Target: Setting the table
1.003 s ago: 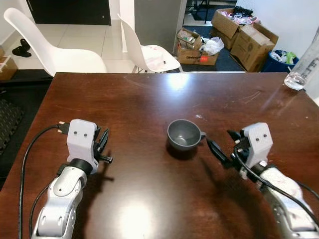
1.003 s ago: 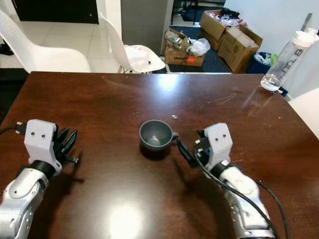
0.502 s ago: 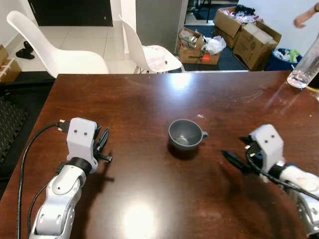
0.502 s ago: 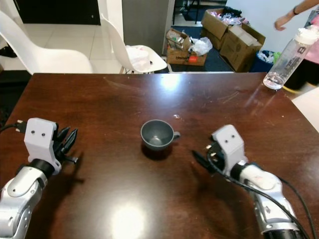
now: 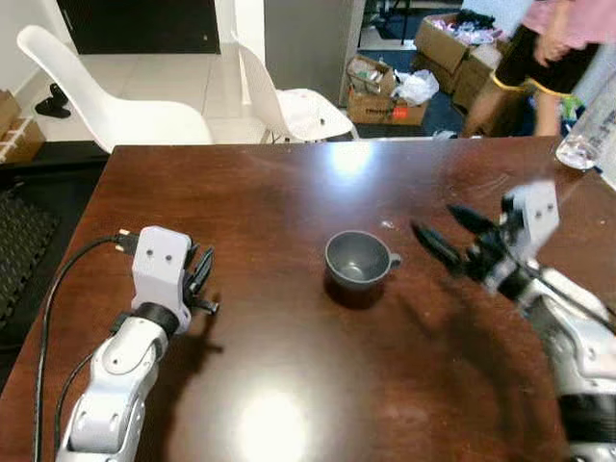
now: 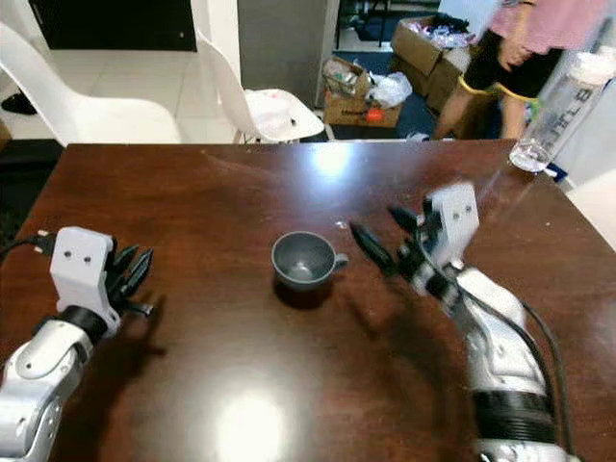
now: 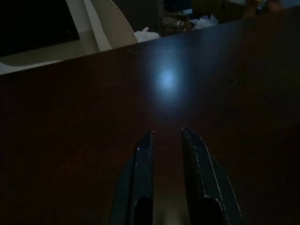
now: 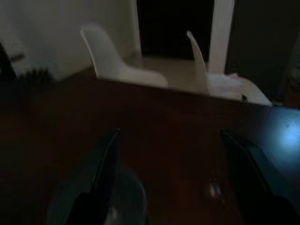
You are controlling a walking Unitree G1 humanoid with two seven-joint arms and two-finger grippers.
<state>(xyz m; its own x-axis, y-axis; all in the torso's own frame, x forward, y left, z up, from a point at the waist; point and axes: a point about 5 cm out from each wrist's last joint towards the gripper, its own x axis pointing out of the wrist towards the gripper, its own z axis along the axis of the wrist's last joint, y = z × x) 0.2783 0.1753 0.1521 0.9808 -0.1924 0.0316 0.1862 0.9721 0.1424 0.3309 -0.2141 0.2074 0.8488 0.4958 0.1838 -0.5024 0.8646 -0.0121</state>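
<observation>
A small grey cup [image 5: 356, 260] with its handle to the right stands upright in the middle of the dark brown table [image 5: 289, 183]. My right gripper [image 5: 438, 223] hovers just right of the handle, not touching it. It is open wide, and the blurred cup [image 8: 124, 199] is behind its left finger in the right wrist view. My left gripper [image 5: 197, 274] rests low over the table's left side, far from the cup. Its fingers [image 7: 143, 164] stand a narrow gap apart with nothing between them.
A clear water bottle [image 6: 556, 111] stands at the table's far right corner. A person [image 5: 553, 43] in pink top and dark shorts stands beyond that corner. Two white chairs [image 5: 289, 96] are at the far edge, with cardboard boxes [image 5: 380, 91] on the floor behind.
My right gripper backed off to the right of the cup, then rose and swung toward the far side with its fingers spread wider. A person walked in at the back right. The left arm stayed still.
</observation>
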